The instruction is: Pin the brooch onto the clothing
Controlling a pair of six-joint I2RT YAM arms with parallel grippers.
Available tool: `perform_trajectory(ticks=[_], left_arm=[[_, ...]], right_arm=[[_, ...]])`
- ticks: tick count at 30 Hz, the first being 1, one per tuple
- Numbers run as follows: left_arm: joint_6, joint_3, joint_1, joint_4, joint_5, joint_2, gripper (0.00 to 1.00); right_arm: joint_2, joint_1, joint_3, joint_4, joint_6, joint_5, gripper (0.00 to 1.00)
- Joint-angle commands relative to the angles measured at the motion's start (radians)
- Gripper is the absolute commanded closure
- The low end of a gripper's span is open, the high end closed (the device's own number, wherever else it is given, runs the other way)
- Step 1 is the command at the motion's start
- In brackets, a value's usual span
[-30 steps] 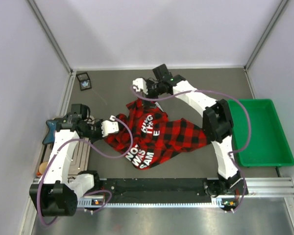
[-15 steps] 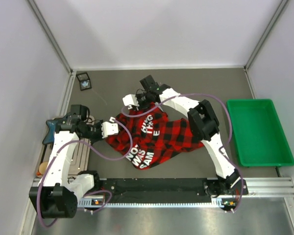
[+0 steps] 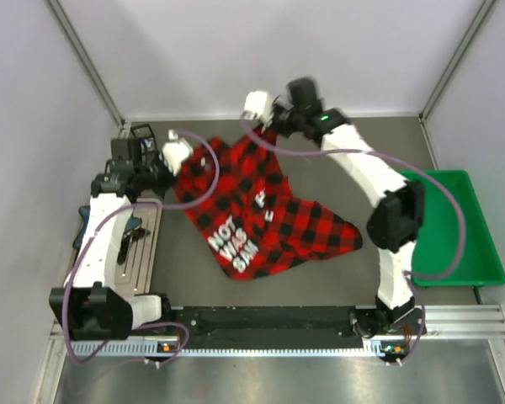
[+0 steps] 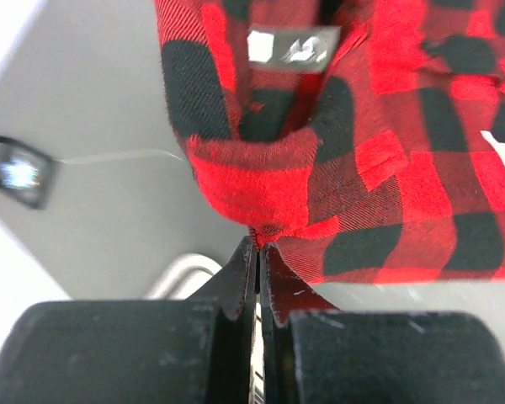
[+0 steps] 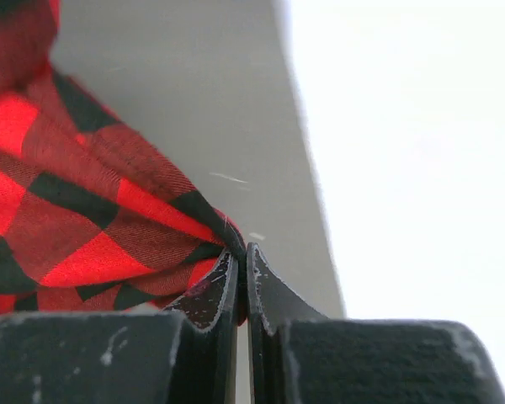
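The clothing (image 3: 252, 202), a red-and-black plaid shirt with white lettering, is stretched out between my two grippers and trails down to the table's middle. My left gripper (image 3: 188, 158) (image 4: 259, 242) is shut on a fold of the shirt's edge (image 4: 269, 227) just below the collar and its label. My right gripper (image 3: 263, 122) (image 5: 242, 251) is shut on another pinch of the plaid cloth (image 5: 210, 227) near the back wall. A small pale blurred shape on a dark square pad, the brooch (image 4: 17, 172), lies on the table left of the shirt.
A green tray (image 3: 446, 227) sits at the right. A dark blue object (image 3: 88, 219) and a metal plate (image 3: 139, 252) lie at the left beside my left arm. White walls close in the back and both sides.
The right gripper closed on the shirt and pulled it toward the back wall. The left arm swung toward the back left with its hold. The shirt went from bunched to spread.
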Motion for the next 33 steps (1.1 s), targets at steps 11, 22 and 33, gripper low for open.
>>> perform_trajectory(ticks=[11, 22, 33], left_arm=[[-0.068, 0.167, -0.368, 0.013, 0.200, -0.032, 1.00], [0.085, -0.241, -0.656, -0.100, 0.015, -0.263, 0.38], [0.494, -0.164, -0.643, 0.010, 0.104, -0.004, 0.30]], right_arm=[[-0.923, -0.205, -0.534, -0.064, 0.126, -0.067, 1.00], [-1.345, -0.197, -1.188, -0.184, -0.080, -0.022, 1.00], [-1.286, -0.198, -1.182, -0.201, -0.022, -0.022, 1.00]])
